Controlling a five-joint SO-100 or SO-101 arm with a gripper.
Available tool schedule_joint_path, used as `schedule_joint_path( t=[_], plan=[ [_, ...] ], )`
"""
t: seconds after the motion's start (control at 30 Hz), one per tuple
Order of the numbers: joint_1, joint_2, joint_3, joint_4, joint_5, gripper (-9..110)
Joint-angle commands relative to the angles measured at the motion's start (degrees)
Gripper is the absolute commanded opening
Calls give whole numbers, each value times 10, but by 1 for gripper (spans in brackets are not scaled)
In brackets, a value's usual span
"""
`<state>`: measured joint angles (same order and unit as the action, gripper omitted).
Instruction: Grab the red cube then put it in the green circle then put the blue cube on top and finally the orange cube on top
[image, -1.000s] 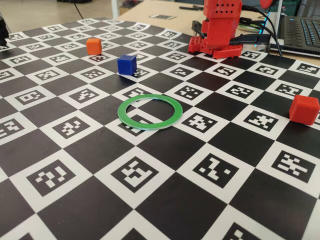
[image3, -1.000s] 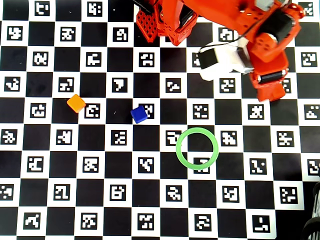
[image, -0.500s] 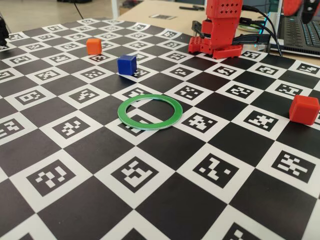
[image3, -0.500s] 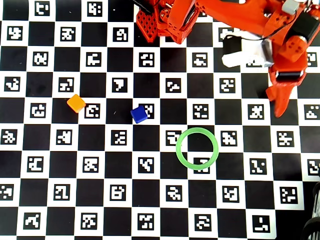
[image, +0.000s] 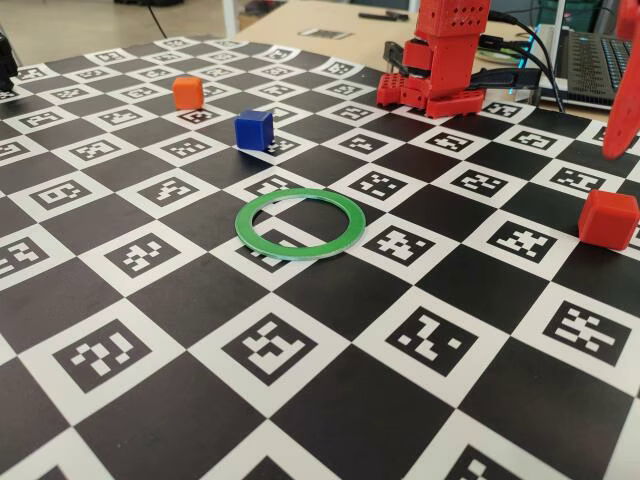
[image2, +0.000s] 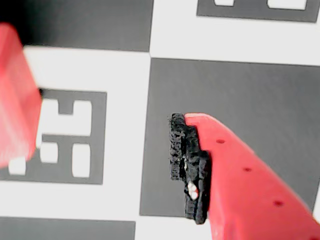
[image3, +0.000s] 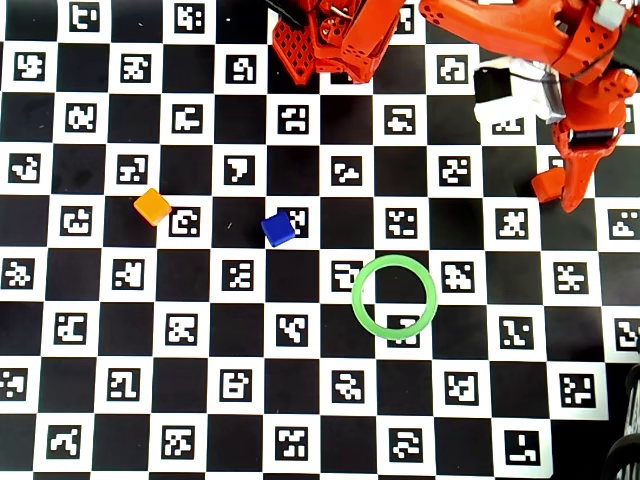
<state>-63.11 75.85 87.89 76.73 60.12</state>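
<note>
Gripper (image3: 568, 198) now lower, beside red cube (image3: 547, 184)

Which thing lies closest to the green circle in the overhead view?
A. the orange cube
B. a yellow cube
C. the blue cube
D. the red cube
C. In the overhead view the blue cube sits a short way up and left of the green circle, while the orange cube is much farther left and the red cube is farther off to the upper right, beside the arm.

In the overhead view, blue cube (image3: 278, 229) lies left of ring (image3: 364, 311).
</note>
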Motion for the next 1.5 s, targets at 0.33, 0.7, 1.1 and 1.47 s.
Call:
schedule_joint_path(
  t=[0.33, 0.7, 1.1, 1.47],
  plan=[
    [7, -40, -4, -98, -14, 56],
    [35, -65, -34, -107, -40, 55],
    [33, -76, -72, -103, -28, 54],
    [19, -75, -77, -87, -21, 54]
  ],
)
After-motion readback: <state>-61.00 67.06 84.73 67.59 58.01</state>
